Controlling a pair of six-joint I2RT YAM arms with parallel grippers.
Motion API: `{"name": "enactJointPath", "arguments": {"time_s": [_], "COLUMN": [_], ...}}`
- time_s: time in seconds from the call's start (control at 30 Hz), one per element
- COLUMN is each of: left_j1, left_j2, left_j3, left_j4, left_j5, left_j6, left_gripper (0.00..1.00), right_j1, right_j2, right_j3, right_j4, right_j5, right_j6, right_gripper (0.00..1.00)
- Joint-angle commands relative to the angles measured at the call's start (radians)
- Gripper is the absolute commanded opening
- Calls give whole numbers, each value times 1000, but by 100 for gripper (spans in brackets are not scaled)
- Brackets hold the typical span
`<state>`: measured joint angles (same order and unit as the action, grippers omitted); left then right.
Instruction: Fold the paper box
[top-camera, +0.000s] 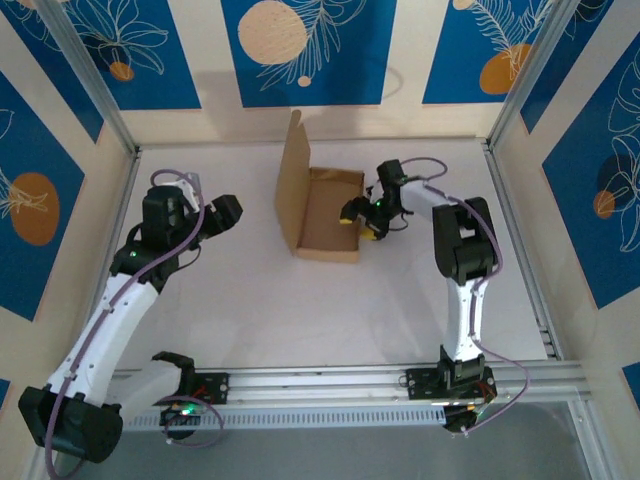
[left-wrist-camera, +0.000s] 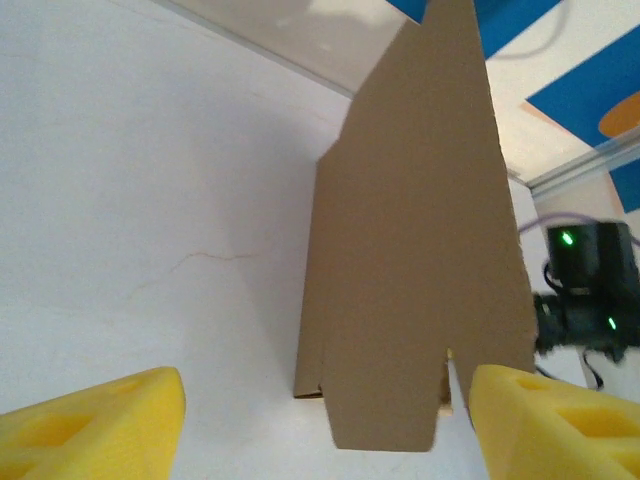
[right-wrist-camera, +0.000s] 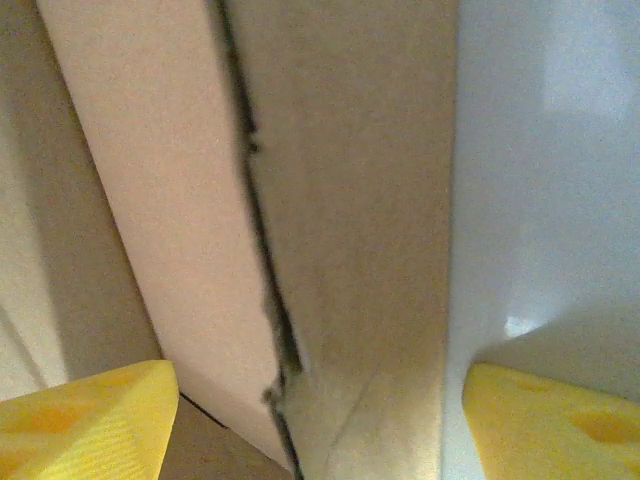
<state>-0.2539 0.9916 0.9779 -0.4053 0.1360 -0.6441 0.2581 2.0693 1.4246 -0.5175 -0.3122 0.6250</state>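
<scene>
The paper box (top-camera: 325, 222) sits half-formed mid-counter (top-camera: 250, 300), its tall panel upright on the left. The right pincer (top-camera: 360, 220) straddles the box's right wall, pads wide, contact unclear in the close-up blur. The left pincer (top-camera: 228, 212) gapes empty, well apart.

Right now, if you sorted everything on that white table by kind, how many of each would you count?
Paper box: 1
Robot arms: 2, the left arm and the right arm
Claws: 2, the left claw and the right claw, both open
Total: 5
</scene>
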Motion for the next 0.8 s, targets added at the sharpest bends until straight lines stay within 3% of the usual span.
{"name": "enactJointPath", "arguments": {"time_s": [0.0, 0.07, 0.17, 0.33, 0.4, 0.5, 0.6, 0.77], "left_j1": [-7, -7, -7, -9, -9, -13, -15, -16], "left_j2": [-28, -25, -19, 2, 4, 10, 5, -4], "left_j3": [47, 67, 88, 64, 33, 17, 22, 25], "left_j4": [-34, -63, -84, -69, -44, -38, -46, -69], "left_j5": [-97, -147, -232, -252, -232, -219, -214, -220], "left_j6": [32, 60, 91, 57, 22, 10, 30, 52], "left_gripper": [76, 77, 78, 79, 79, 78, 78, 78], "right_j1": [86, 189, 281, 227, 181, 158, 130, 55], "right_j2": [-113, -162, -242, -409, -450, -377, -198, -6], "right_j3": [-188, -225, -230, -260, -261, -115, 120, 329], "right_j4": [155, 181, 85, -9, 52, 38, -83, -145], "right_j5": [50, 20, 154, 411, 397, 419, 512, 375], "right_j6": [213, 197, 132, 94, 24, -176, -338, -412], "right_gripper": [79, 81, 84, 84, 84, 88, 92, 90]}}
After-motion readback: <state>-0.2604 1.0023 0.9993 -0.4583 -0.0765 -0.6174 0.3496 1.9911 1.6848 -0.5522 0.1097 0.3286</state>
